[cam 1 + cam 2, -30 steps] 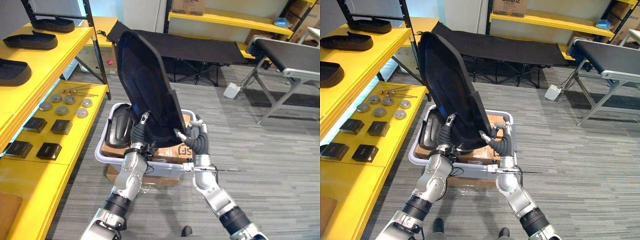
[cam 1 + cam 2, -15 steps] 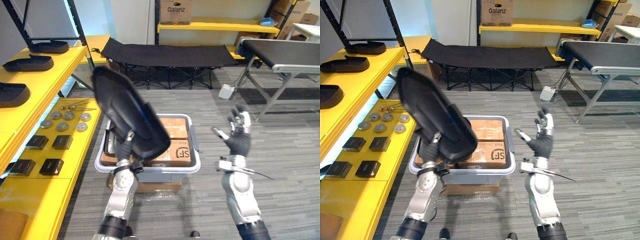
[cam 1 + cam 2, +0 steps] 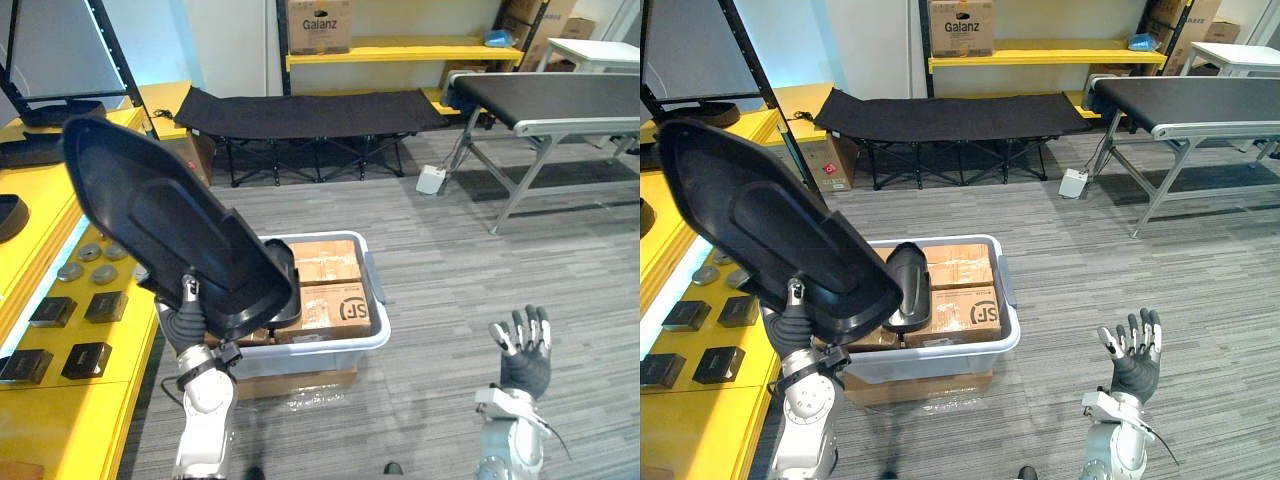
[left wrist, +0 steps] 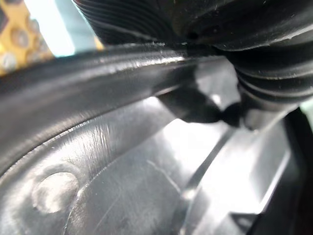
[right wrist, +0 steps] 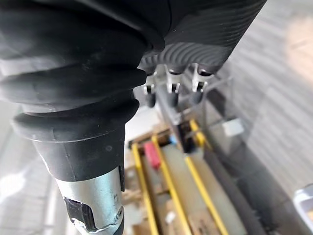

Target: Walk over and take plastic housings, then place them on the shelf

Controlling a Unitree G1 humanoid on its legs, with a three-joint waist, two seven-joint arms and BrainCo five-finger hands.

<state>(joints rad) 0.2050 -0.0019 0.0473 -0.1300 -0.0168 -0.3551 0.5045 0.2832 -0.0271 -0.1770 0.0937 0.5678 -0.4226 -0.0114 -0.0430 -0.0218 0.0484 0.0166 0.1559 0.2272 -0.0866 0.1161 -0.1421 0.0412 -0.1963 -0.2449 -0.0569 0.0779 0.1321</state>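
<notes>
A large black plastic housing is held up at the left, tilted, its upper end over the edge of the yellow shelf. My left hand is shut on its lower edge; the glossy inner face of the housing lies right under that hand's cover. A second, smaller black housing stands in the grey bin beside cardboard boxes. My right hand hangs low at the right, open, fingers straight and spread, holding nothing.
Small black boxes and metal discs lie on the yellow shelf's lower level. A black folding cot stands behind the bin, a conveyor table at the right, a carton on the back shelf.
The right hand has let go of the housing and dropped low to the right. The left hand alone has swung the housing leftward toward the shelf. The camera has also shifted.
</notes>
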